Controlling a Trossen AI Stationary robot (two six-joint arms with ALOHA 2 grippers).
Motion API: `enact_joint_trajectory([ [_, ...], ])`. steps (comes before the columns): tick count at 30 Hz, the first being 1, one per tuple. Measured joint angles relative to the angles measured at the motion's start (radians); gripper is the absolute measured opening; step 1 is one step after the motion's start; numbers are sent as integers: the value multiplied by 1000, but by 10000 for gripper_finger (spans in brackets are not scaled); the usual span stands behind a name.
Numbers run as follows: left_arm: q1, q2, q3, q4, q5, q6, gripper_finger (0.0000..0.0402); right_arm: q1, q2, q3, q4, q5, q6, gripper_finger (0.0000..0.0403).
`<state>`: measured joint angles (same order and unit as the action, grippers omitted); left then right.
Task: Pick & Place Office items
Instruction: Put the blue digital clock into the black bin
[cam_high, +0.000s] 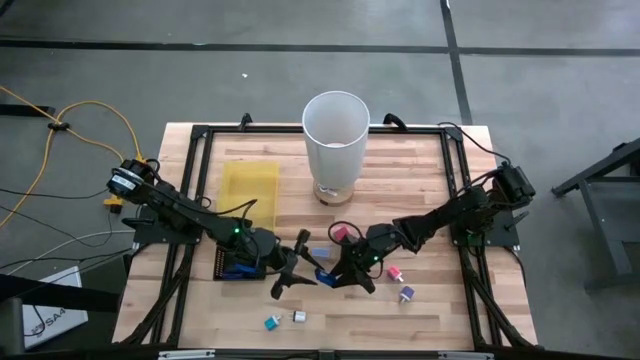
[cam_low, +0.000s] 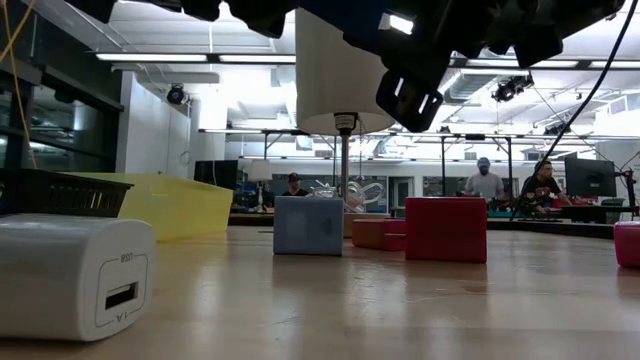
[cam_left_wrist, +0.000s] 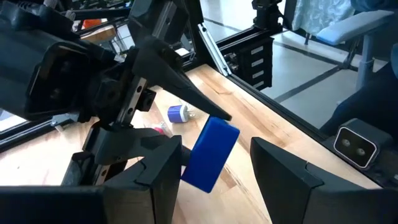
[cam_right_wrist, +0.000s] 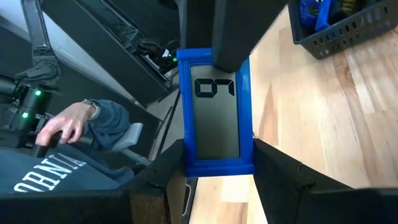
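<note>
Nearest the front edge of the wooden tabletop (cam_high: 420, 200), at about 6 o'clock, a teal piece (cam_high: 271, 322) and a white piece (cam_high: 298, 317) lie untouched. Just beyond, mid-table, the two arms meet. The right pincer (cam_high: 335, 275) is clenched on a flat blue item (cam_right_wrist: 214, 112) with a grey panel, holding it up off the wood, seemingly offering it for a handover. The left pincer (cam_left_wrist: 214, 177) faces it with fingers released either side, not gripping. At 4 o'clock sit pink (cam_high: 395, 272) and purple (cam_high: 406, 294) pieces. Farther, at 9 o'clock, lie a black mesh tray (cam_high: 236, 265) and a yellow tray (cam_high: 248, 190). At 12 o'clock stands the tall white lamp (cam_high: 336, 140).
</note>
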<state>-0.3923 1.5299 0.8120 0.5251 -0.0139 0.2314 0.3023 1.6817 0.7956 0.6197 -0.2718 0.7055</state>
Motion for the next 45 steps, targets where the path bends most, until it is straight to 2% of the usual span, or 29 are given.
enact_joint_trajectory([
  [4, 0, 0, 0, -1, 5, 25, 182, -4, 0, 0, 2, -18, 8, 146],
  [9, 1, 0, 0, -3, 58, 52, 171, -3, 0, 0, 5, -25, 24, 146],
  [18, 36, 0, 0, -5, 72, -19, 165, -4, 0, 0, 6, -16, 28, 146],
  [29, 37, 0, 0, -4, 109, -21, 162, -4, 0, 0, 6, -18, 27, 146],
  [40, 37, 0, 0, -4, 106, 6, 111, -3, 0, 0, 6, -19, 27, 146],
  [45, 37, 0, 0, -4, 109, 8, 101, -3, 0, 0, 6, -22, 28, 146],
])
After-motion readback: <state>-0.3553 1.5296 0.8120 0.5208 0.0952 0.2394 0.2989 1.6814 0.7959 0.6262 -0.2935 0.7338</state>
